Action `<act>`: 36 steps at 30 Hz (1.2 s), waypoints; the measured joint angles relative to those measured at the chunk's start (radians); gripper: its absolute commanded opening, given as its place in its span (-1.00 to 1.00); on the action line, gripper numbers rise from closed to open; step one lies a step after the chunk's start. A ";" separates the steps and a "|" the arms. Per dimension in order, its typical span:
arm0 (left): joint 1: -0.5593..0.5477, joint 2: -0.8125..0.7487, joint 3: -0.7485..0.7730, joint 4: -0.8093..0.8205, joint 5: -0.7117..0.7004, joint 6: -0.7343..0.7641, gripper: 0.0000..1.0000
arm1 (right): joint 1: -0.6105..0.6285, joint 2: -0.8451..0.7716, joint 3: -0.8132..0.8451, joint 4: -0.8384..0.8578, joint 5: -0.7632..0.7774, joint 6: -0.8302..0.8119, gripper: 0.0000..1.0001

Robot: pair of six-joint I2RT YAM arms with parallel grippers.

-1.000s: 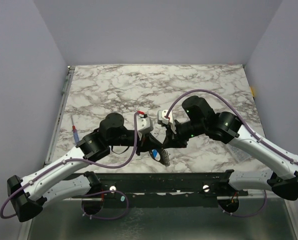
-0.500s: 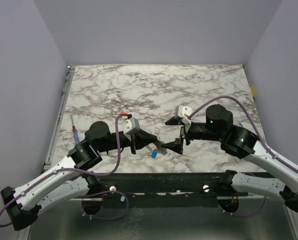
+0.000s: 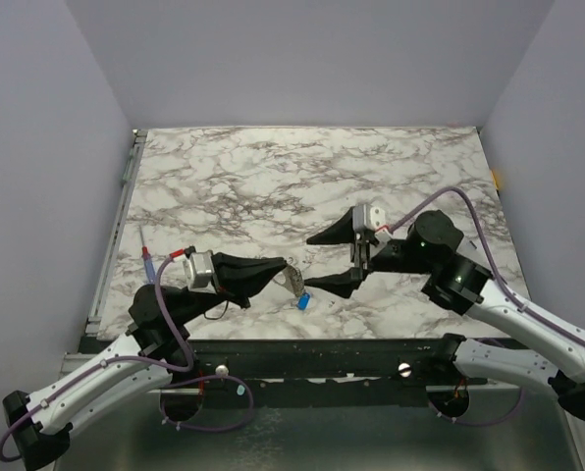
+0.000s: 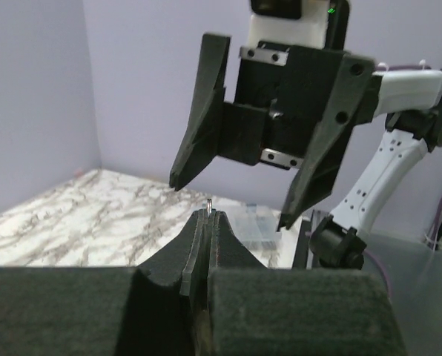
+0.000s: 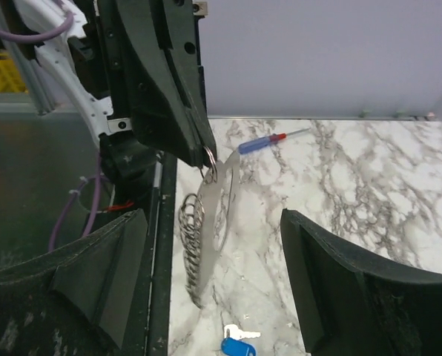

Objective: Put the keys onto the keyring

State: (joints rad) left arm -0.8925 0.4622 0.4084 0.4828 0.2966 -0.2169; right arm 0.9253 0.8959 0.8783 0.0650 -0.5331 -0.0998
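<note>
My left gripper is shut on the keyring, a thin wire loop whose tip pokes out between the closed fingers. A flat silvery piece and a coiled chain hang from the loop above the marble. One of the keys, with a bright blue head, lies loose on the table just below them. My right gripper faces the left one from the right, open, with nothing between its fingers.
A blue-and-red screwdriver lies near the table's left edge. The black base rail runs along the near edge, in front of the hanging chain. Purple cables loop off both arms.
My left arm has drawn back to the left with the keyring still pinched. My right gripper has opened wide and moved up. The blue key stays on the table.
</note>
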 measured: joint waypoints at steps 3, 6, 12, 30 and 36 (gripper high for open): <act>0.000 -0.034 -0.035 0.085 -0.030 -0.006 -1.00 | -0.095 0.069 0.040 0.026 -0.162 0.070 0.60; 0.000 -0.057 -0.084 0.171 -0.065 -0.008 -1.00 | -0.281 0.128 0.070 0.125 -0.332 0.198 0.71; 0.000 -0.044 -0.144 0.249 -0.202 0.045 -1.00 | -0.369 0.073 0.007 0.296 -0.338 0.372 1.00; 0.001 0.102 -0.154 0.486 -0.009 0.065 -1.00 | -0.369 0.106 -0.109 0.424 -0.473 0.364 0.07; 0.000 0.222 -0.154 0.620 0.070 0.014 -1.00 | -0.369 0.159 -0.083 0.490 -0.600 0.424 -0.43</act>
State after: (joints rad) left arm -0.8925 0.6838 0.2539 1.1027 0.3664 -0.2031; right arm 0.5564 1.0546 0.7952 0.5552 -1.1332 0.3241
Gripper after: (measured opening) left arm 0.017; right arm 0.373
